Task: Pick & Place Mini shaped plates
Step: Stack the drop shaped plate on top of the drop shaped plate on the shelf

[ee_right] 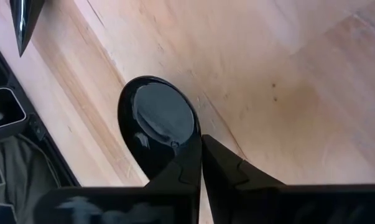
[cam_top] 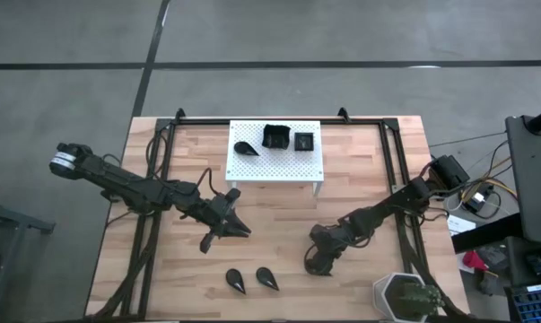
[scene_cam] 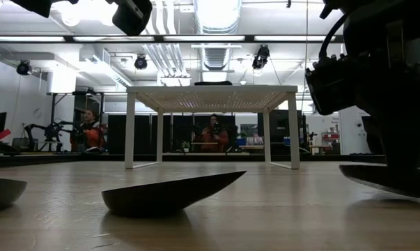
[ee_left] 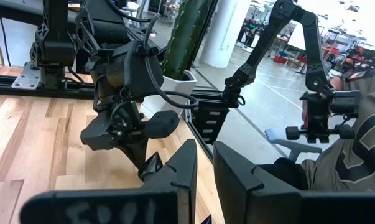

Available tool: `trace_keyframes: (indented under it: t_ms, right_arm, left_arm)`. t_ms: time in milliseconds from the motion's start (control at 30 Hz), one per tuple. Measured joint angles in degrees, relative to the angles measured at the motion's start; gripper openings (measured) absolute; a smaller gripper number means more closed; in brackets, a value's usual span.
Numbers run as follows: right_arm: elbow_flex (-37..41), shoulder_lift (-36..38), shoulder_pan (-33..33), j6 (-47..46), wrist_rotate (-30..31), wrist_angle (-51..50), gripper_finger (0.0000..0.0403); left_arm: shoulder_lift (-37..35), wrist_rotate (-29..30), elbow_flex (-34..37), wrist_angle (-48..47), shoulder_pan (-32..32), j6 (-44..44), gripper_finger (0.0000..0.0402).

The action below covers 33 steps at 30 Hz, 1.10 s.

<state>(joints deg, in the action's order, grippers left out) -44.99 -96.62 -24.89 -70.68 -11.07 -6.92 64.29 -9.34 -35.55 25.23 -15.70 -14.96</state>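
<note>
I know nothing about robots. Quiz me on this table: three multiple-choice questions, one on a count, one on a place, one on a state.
1. How many black plates sit on the white stand?
A. one
B. three
C. five

2. Where do the two loose teardrop plates lie?
A. in the cactus pot
B. on the stand
C. on the bare wood between the arms

3. What is the right gripper doing?
A. shut on a black plate's rim
B. open wide above the stand
C. parked off the table

Answers:
1. B: the white stand carries a teardrop, a deep square and a small square.
2. C: the loose teardrop plates lie side by side on the wood.
3. A: the right gripper pinches the black plate.
</note>
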Motion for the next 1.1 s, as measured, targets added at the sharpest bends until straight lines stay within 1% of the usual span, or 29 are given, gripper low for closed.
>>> trace_keyframes:
  t_ms: [200,467,567,733,867,967,1100]
  right_arm:
    - [-0.14,0.58,0.09,1.74,-0.04,-0.05,0.0008]
    - [-2.73,0.90,3.54,6.75,-4.71,0.09,0.0008]
    - [-3.85,0.90,5.64,8.54,-8.45,-0.11,0.0008]
    - [-5.87,0.90,9.78,9.55,-15.27,-0.08,0.0008]
    - [-7.74,0.91,13.23,10.20,-19.23,-0.18,0.0008]
    - [-9.23,0.90,15.88,10.26,-21.81,-1.68,0.0008]
    - [-10.89,0.90,18.67,10.62,-23.37,-4.55,0.0008]
  left_arm:
    - [0.00,0.02,0.00,0.00,0.00,0.34,0.0046]
    - [0.02,2.86,-0.31,0.33,0.02,4.30,0.0046]
    - [0.02,4.68,-0.39,-0.43,-0.06,8.25,0.0047]
    - [0.08,7.58,-0.39,-7.63,-0.17,14.57,0.0061]
    - [2.05,8.00,-0.45,-5.74,-0.39,19.47,0.0079]
    - [5.00,6.99,-3.25,-7.11,-0.94,22.92,0.0086]
    - [10.58,7.06,-9.98,-15.21,-1.03,24.98,0.0088]
